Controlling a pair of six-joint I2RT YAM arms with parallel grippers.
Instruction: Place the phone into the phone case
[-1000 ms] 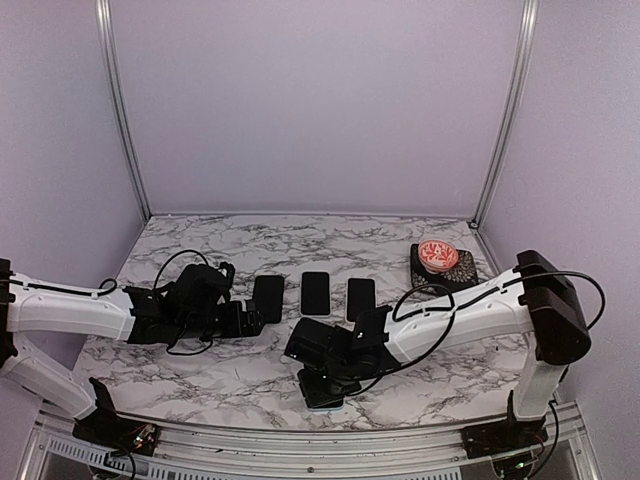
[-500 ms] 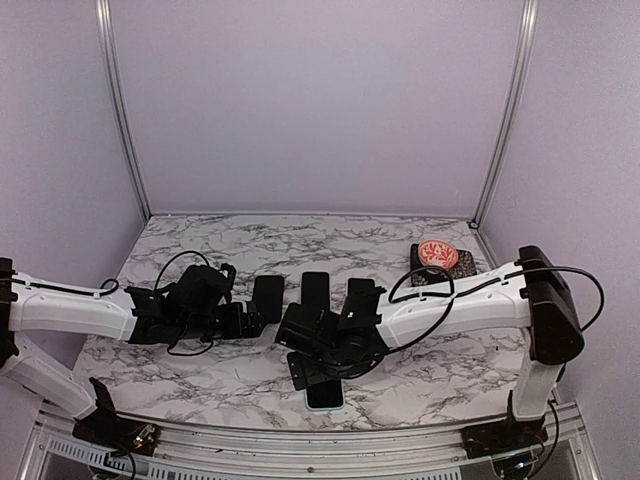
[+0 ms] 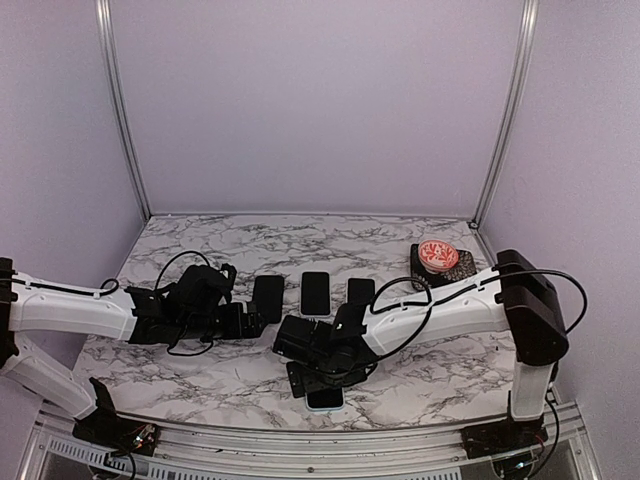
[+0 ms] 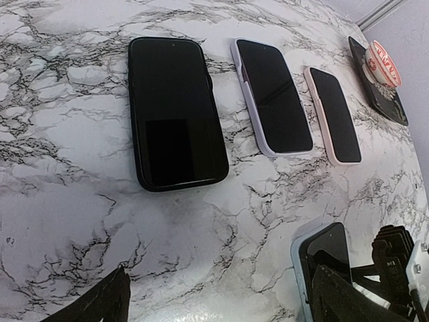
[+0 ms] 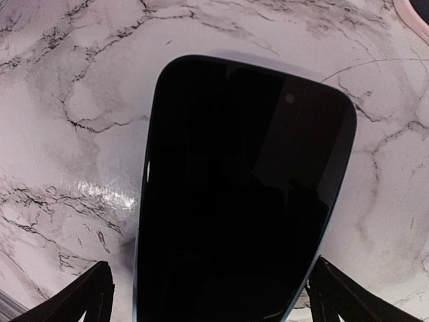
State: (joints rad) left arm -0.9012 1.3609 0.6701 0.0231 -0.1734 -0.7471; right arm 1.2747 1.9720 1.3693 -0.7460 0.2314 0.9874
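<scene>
- From the top camera I see the phone (image 3: 326, 400) lying flat near the table's (image 3: 200, 250) near edge, about midway along it, with a pale blue case (image 3: 312, 404) rim showing around it.
- My right gripper (image 3: 318, 383) hangs directly over it, partly covering it. My left gripper (image 3: 250, 321) sits left of centre, just beside the near end of a black phone (image 3: 267, 297).
- That black one starts a row across the middle of the table, followed by a lilac-cased phone (image 3: 315, 292) and a pink-cased phone (image 3: 360, 295). A red-and-white dish (image 3: 438, 255) stands near the far right corner.
- On the left wrist camera, the fingers (image 4: 110, 298) are spread wide with only bare marble between them, holding nothing. The three-phone row lies ahead, and the blue-cased phone shows at lower right.
- On the right wrist camera, the fingers (image 5: 94, 288) stand wide apart on either side of the phone's near end and do not clamp it. The phone lies screen up, and the blue rim runs along its edges.
</scene>
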